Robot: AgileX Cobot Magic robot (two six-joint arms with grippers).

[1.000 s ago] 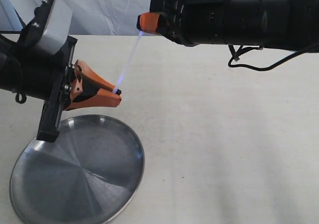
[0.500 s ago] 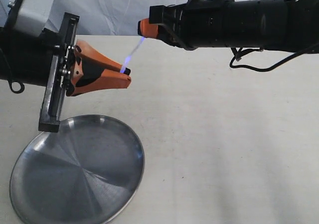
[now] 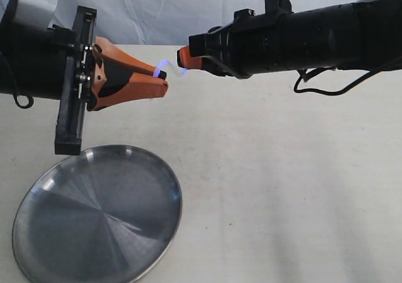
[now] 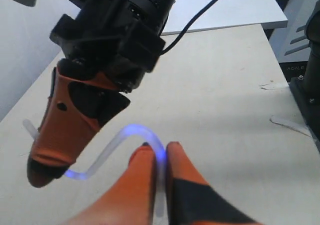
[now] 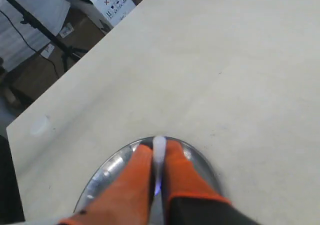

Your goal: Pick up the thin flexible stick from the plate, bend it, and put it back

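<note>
The thin flexible stick (image 3: 170, 65) glows pale blue-violet and is bent into a tight curve between my two grippers, high above the table. My left gripper (image 3: 162, 77) is shut on one end and my right gripper (image 3: 181, 57) is shut on the other, their tips close together. In the left wrist view the stick (image 4: 131, 130) runs in an S-shape from my left gripper (image 4: 156, 148) to the right gripper's orange fingers (image 4: 60, 135). In the right wrist view the stick (image 5: 159, 148) shows between the shut fingertips. The steel plate (image 3: 94, 214) lies below on the table, and its rim (image 5: 107, 167) also shows in the right wrist view.
The plate sits at the table's front left, under the left arm. Pale tabletop (image 3: 282, 182) stretches to the right of it. Beyond the table's edge, boxes and a stand (image 5: 45, 30) are on the floor.
My left gripper has risen and closed in on the right gripper. The stick, straight and slanted a second ago, is now squeezed into a short tight curve.
</note>
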